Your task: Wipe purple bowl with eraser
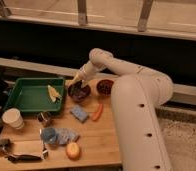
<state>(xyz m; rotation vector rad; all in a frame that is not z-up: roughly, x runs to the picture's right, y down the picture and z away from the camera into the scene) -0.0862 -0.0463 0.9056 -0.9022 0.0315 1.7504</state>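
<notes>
The purple bowl (79, 93) stands on the wooden table, just right of the green tray. My gripper (74, 82) hangs at the bowl's upper left rim, shut, with the arm reaching in from the right. The dark shape (82, 90) over the bowl is the gripper's own fingers. I cannot tell whether the gripper holds the eraser.
A dark red bowl (105, 86) sits right of the purple one. In front lie a blue sponge (79, 113) and an orange stick (97, 112). The green tray (26, 100) holds a yellow item. A white cup (13, 118), a metal can (44, 118), blue cloth (58, 135) and a round fruit (73, 150) stand nearer.
</notes>
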